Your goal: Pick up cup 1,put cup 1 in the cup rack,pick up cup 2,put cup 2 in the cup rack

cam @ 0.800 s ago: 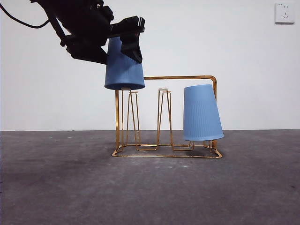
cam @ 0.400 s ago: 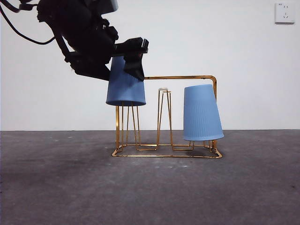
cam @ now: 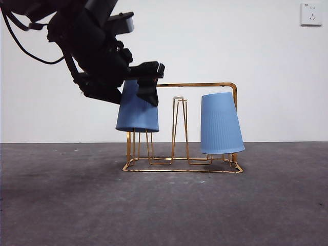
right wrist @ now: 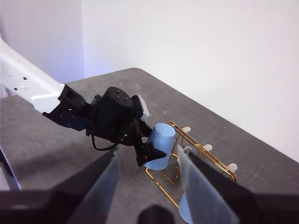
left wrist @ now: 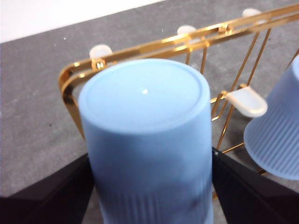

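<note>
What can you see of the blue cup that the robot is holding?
The held blue cup looks like ribbed plastic, upside down with its flat bottom up and wider mouth down. The left tool grips its upper part from both sides. It hangs nearly upright over a peg at one end of the gold cup rack, rim above the base.

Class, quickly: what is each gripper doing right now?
Left gripper: closed on the blue cup, over the cup rack.
Right gripper: open, holding nothing.

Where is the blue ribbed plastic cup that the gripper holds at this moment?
In the front view, the upside-down blue ribbed plastic cup is clamped in the left gripper over the left end of the gold wire cup rack, left of the second blue cup.
</note>
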{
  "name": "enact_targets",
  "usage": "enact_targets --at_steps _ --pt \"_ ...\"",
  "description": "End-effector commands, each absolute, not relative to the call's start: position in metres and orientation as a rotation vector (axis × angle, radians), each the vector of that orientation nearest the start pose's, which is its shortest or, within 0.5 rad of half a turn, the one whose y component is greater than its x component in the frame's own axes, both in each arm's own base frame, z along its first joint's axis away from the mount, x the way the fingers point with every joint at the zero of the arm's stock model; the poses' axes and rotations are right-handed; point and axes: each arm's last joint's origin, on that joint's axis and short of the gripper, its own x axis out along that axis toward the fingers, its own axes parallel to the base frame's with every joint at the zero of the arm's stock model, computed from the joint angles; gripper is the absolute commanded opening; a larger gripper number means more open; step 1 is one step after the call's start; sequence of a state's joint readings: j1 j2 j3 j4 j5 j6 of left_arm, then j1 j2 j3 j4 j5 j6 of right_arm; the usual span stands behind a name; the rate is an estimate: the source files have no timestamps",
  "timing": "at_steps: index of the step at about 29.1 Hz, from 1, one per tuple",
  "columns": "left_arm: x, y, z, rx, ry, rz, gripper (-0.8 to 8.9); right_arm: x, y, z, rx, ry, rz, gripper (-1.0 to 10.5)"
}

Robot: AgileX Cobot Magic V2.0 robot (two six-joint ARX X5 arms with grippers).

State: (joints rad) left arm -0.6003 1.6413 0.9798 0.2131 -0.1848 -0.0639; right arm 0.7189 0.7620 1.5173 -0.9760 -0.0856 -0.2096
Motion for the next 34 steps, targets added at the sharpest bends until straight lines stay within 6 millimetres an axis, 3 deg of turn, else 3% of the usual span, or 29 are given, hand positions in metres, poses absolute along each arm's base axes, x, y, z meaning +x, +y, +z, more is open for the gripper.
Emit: enact_targets --at_steps 1,24,25,27,29,33,34 --pt "0.300 -0.197 0.214 0.104 0.445 -0.388 -0.07 0.045 0.042 0.475 -0.268 0.134 0.821 2.2" --pt "0.306 -0.199 0.182 0.145 0.553 -0.370 0.14 0.044 0.042 0.473 -0.276 0.158 0.823 2.2" --pt "0.306 -0.199 0.182 0.146 0.554 -0.371 0.80 0.044 0.042 0.473 -0.277 0.159 0.823 2.2" --pt "0.306 -0.199 0.182 0.137 0.556 -0.370 3.02 0.044 0.042 0.473 -0.277 0.159 0.823 2.2" --pt "0.306 -0.198 0.182 0.139 0.562 -0.369 4.23 0.044 0.042 0.472 -0.277 0.159 0.823 2.2" --pt "0.305 -0.197 0.180 0.131 0.595 -0.360 4.52 0.044 0.042 0.473 -0.277 0.159 0.824 2.2" --pt "0.304 -0.197 0.179 0.129 0.604 -0.358 4.96 0.044 0.042 0.472 -0.277 0.159 0.824 2.2"
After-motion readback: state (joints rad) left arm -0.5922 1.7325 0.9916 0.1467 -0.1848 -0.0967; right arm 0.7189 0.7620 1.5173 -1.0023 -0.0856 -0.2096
